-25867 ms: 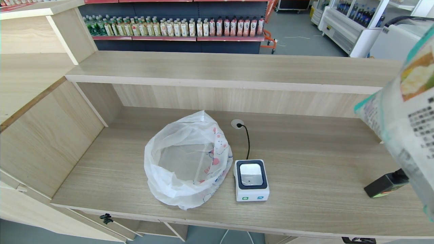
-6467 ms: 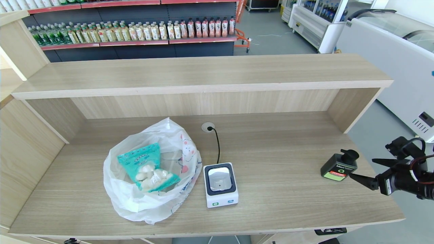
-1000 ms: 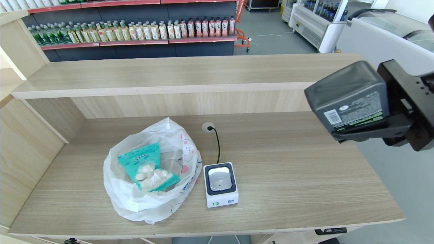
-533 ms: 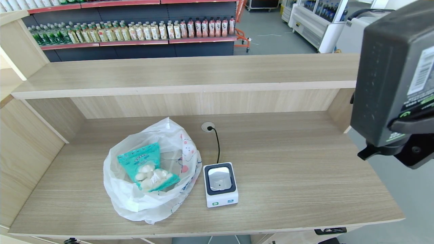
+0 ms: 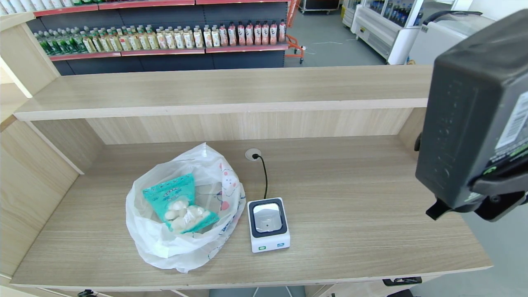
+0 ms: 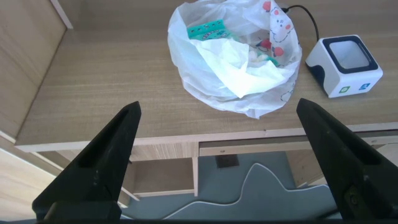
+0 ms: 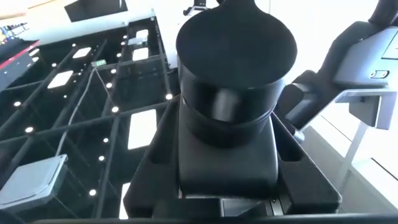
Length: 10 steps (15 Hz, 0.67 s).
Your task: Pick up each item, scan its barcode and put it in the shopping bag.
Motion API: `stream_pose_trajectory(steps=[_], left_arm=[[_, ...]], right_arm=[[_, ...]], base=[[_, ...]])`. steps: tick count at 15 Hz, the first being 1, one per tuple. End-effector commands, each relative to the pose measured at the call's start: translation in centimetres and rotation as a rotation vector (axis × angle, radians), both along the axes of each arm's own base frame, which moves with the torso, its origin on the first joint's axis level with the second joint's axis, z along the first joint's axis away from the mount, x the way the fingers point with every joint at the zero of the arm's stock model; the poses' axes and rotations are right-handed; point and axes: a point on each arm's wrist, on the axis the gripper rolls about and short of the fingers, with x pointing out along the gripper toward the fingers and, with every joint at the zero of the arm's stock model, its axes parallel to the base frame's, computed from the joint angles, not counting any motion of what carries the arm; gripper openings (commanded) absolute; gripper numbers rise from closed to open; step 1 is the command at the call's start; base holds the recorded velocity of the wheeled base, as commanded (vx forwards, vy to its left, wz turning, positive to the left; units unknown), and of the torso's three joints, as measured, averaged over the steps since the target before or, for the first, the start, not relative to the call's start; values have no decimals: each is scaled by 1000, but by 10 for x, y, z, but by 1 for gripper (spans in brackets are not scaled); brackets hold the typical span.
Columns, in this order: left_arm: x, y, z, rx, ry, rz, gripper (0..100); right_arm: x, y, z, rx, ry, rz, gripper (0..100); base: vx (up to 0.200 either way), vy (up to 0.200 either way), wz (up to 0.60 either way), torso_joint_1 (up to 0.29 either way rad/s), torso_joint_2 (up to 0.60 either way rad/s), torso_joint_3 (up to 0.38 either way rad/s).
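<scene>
The right gripper (image 5: 495,194) is closed tight on a dark bottle (image 5: 466,111) with a black cap, its fingers (image 7: 298,180) pressed to the bottle's sides, held high over the counter's (image 5: 350,214) right edge. The left gripper (image 6: 217,106) holds nothing, its fingers (image 6: 99,168) spread wide above the counter's front edge. The shopping bag (image 5: 148,243) sits towards the front left with a teal packet (image 5: 177,202) inside and the scanner (image 5: 268,225) just beside it.

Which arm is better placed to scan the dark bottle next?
Right: the right gripper holds the dark bottle raised, its barcode label visible. The left gripper is open and empty before the shopping bag.
</scene>
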Motion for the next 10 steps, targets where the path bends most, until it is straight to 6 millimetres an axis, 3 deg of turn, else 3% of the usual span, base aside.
stream_pose_trajectory(steps=[1, 7, 10], left_arm=[[0, 0, 0, 0, 1, 1, 100], [0, 0, 0, 0, 1, 1, 100], [0, 0, 0, 0, 1, 1, 100]], right_arm=[[-7, -1, 7, 14, -27, 11, 0], [-11, 6, 2, 7, -10, 51, 0], [-16, -1, 9, 31, -75, 24, 0]], base=[[0, 0, 0, 0, 0, 0], [0, 0, 0, 0, 0, 0], [0, 0, 0, 0, 0, 0]])
